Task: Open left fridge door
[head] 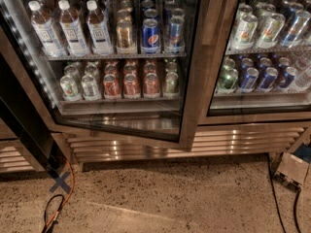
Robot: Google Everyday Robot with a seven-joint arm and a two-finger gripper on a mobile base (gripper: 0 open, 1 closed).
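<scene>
The left fridge door [196, 81] is a glass pane in a wide bronze-steel frame, across the left and middle of the camera view. Its bottom rail [121, 131] slants down to the right and stands out from the cabinet, so the door is slightly ajar at its right edge. A black inner edge [22, 120] and a dotted white LED strip [30, 64] run down the left side. Behind the glass are shelves of bottles [70, 28] and cans [150, 33]. The gripper is not in view.
The right glass door [262, 47] fronts only cans. A ribbed steel grille [160, 148] runs along the bottom. On the speckled floor lie an orange cable [69, 191], a blue tape cross [60, 182], a black cable [273, 188] and a small box [291, 171] at the right.
</scene>
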